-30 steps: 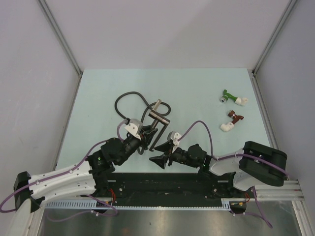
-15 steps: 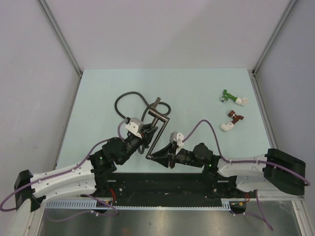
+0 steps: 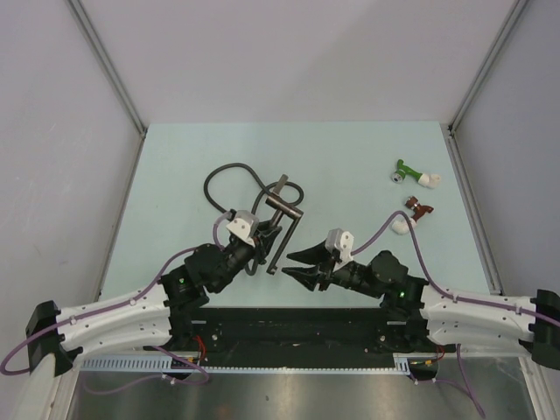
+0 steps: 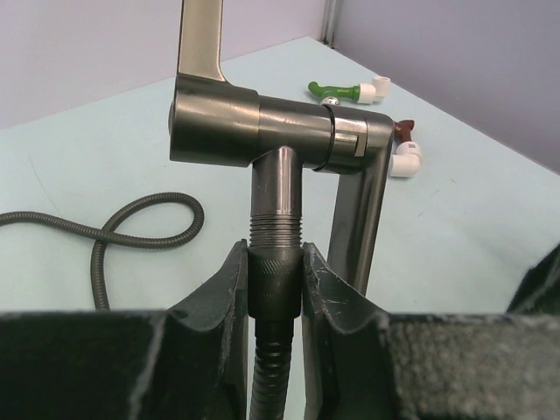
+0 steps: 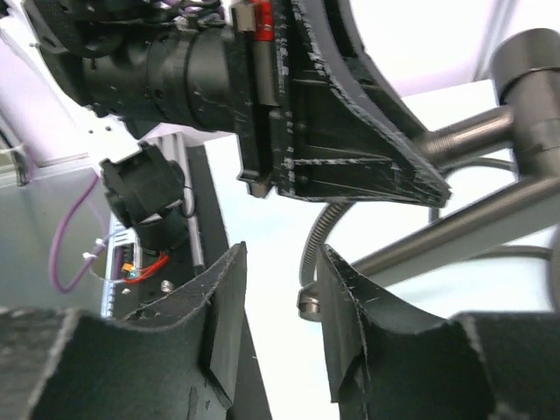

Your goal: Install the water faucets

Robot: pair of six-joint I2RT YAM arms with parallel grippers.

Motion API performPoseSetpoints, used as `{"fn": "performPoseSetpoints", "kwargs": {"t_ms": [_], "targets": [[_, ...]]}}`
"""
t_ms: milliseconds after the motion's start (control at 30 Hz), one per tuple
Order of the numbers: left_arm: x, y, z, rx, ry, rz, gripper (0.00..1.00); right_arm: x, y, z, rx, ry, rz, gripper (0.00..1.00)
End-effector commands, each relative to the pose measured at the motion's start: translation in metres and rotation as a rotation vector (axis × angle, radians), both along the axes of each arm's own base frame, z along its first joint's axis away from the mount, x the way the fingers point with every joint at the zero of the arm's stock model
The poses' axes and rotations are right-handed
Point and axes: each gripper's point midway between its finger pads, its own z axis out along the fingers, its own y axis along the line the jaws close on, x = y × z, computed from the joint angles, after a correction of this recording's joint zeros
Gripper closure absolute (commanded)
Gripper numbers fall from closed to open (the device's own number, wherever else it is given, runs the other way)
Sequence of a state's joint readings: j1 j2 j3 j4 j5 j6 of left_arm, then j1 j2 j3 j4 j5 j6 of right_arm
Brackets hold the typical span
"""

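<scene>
Near the front middle of the table (image 3: 175, 175), the top view showed the left gripper (image 3: 261, 241) holding the faucet (image 3: 281, 245), its long thin arm running toward the near edge. The right gripper (image 3: 294, 265) sat just beside that arm's near tip, and the hose (image 3: 219, 171) looped away on the far side. To do this step well, I judged, the right gripper should close squarely on the arm before the left one turned or loosened anything.

In the left wrist view, the fingers (image 4: 223, 297) were clamped on the knurled collar under the threaded stem. The faucet was dark grey-brown metal with a T-shaped body and a lighter flat handle rising from one end.

In the right wrist view, the fingers (image 5: 223, 306) stood apart, holding nothing, with the arm's end just beyond them.
</scene>
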State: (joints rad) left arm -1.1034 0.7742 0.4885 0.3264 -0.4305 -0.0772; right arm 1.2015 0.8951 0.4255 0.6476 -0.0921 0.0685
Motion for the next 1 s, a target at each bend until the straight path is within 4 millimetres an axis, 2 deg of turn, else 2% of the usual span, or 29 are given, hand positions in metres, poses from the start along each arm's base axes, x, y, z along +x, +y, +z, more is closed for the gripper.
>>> {"fn": "performPoseSetpoints", "kwargs": {"t_ms": [0, 33, 67, 100, 167, 333, 433, 500, 533, 600, 667, 700, 767, 967], "targets": [[-0.011, -0.006, 0.053, -0.1, -0.114, -0.086, 1.0, 0.024, -0.028, 0.006, -0.129, -0.099, -0.156, 0.52], [-0.015, -0.008, 0.051, -0.087, -0.117, -0.113, 1.0, 0.026, -0.035, 0.007, -0.154, -0.12, -0.174, 0.45], [-0.018, -0.01, 0.051, -0.072, -0.132, -0.139, 1.0, 0.026, -0.044, 0.025, -0.151, -0.183, -0.192, 0.42], [-0.027, -0.016, 0.052, -0.069, -0.144, -0.205, 1.0, 0.027, -0.052, 0.013, -0.229, -0.184, -0.198, 0.39], [-0.035, -0.019, 0.053, -0.046, -0.176, -0.258, 1.0, 0.027, -0.063, 0.018, -0.279, -0.248, -0.205, 0.32], [-0.068, -0.032, 0.055, -0.004, -0.232, -0.468, 1.0, 0.0, -0.085, 0.028, -0.369, -0.378, -0.103, 0.15], [-0.082, -0.035, 0.054, 0.025, -0.248, -0.551, 1.0, -0.008, -0.094, 0.03, -0.411, -0.446, -0.078, 0.13], [-0.089, -0.036, 0.052, 0.045, -0.246, -0.59, 1.0, -0.015, -0.097, 0.022, -0.471, -0.495, -0.046, 0.11], [-0.093, -0.037, 0.051, 0.054, -0.25, -0.615, 1.0, -0.017, -0.097, 0.026, -0.482, -0.514, -0.037, 0.09], [-0.096, -0.037, 0.048, 0.075, -0.242, -0.638, 1.0, -0.021, -0.1, 0.022, -0.536, -0.536, -0.019, 0.09], [-0.102, -0.039, 0.045, 0.088, -0.246, -0.674, 1.0, -0.019, -0.101, 0.027, -0.587, -0.586, -0.023, 0.08], [-0.103, -0.039, 0.043, 0.098, -0.243, -0.684, 1.0, -0.022, -0.103, 0.021, -0.632, -0.607, 0.0, 0.07], [-0.108, -0.04, 0.041, 0.106, -0.252, -0.716, 1.0, -0.018, -0.107, 0.022, -0.7, -0.667, -0.006, 0.06], [-0.12, -0.041, 0.034, 0.13, -0.254, -0.796, 1.0, -0.017, -0.109, 0.03, -0.756, -0.844, 0.024, 0.05]]}}
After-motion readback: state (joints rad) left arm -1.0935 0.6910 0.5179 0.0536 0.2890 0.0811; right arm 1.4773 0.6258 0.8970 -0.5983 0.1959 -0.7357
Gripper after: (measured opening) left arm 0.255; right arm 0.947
